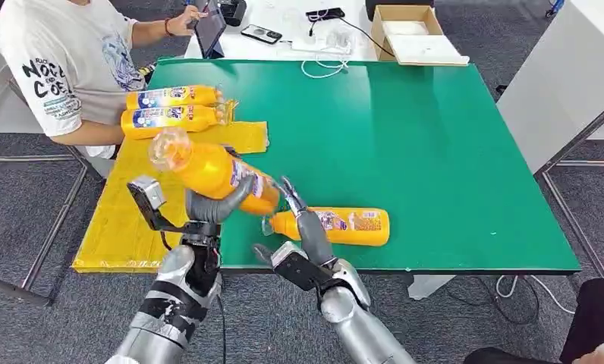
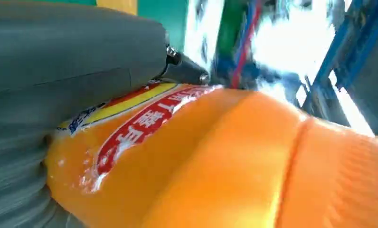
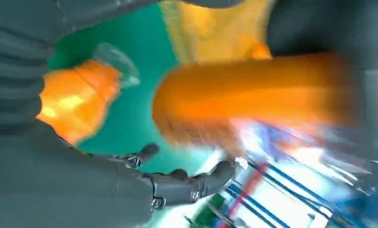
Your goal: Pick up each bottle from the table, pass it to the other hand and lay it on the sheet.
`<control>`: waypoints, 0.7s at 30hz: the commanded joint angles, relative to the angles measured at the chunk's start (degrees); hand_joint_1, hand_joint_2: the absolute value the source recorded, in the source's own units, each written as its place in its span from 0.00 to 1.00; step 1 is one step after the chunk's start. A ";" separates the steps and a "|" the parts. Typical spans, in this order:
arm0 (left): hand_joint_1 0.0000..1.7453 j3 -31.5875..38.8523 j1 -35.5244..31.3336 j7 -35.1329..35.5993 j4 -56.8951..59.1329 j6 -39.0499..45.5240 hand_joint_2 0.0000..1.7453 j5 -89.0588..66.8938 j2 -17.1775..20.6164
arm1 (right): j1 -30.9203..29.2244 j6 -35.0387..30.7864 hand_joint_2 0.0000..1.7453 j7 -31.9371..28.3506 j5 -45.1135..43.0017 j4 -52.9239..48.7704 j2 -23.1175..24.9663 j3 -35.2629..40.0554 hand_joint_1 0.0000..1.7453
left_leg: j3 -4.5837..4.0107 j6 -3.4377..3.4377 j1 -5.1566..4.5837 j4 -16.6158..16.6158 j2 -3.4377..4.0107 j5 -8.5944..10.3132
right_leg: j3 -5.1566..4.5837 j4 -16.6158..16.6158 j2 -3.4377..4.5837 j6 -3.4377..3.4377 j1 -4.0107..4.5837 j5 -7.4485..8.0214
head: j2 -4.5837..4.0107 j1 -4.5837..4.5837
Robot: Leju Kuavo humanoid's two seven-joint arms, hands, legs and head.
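Head view: nearest the cam are the two silver arms coming up from the bottom. Left hand (image 1: 212,206) grips an orange bottle (image 1: 215,171) w/ fingers wrapped round its body, held tilted in the air, clear cap end pointing up-left, over the near edge of the green table (image 1: 435,152) next to the yellow sheet (image 1: 128,220). Right hand (image 1: 303,224) sits just beside it, fingers spread, holding nothing, tips near the held bottle's base. Behind that hand a 2nd bottle (image 1: 337,226) lies flat on the table. Two more bottles (image 1: 174,110) lie side by side at the sheet's far end, right by a seated person (image 1: 64,68). Tablet, phone, cardboard box on the white desk beyond.

Left wrist view: bottle label close up under the grey thumb (image 2: 73,52).

Right wrist view: blurry. Dark fingers (image 3: 187,183) apart, held bottle just past them.
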 commanded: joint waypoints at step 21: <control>1.00 28.88 -15.62 7.57 34.07 38.44 1.00 -79.36 9.72 | 6.27 -17.78 1.00 -3.21 -14.27 -23.28 -1.40 -6.21 0.00 | 0.49 0.03 -0.01 -0.07 0.24 -0.12 | 0.43 -0.06 0.15 -0.15 0.03 -0.09 | 0.00 0.04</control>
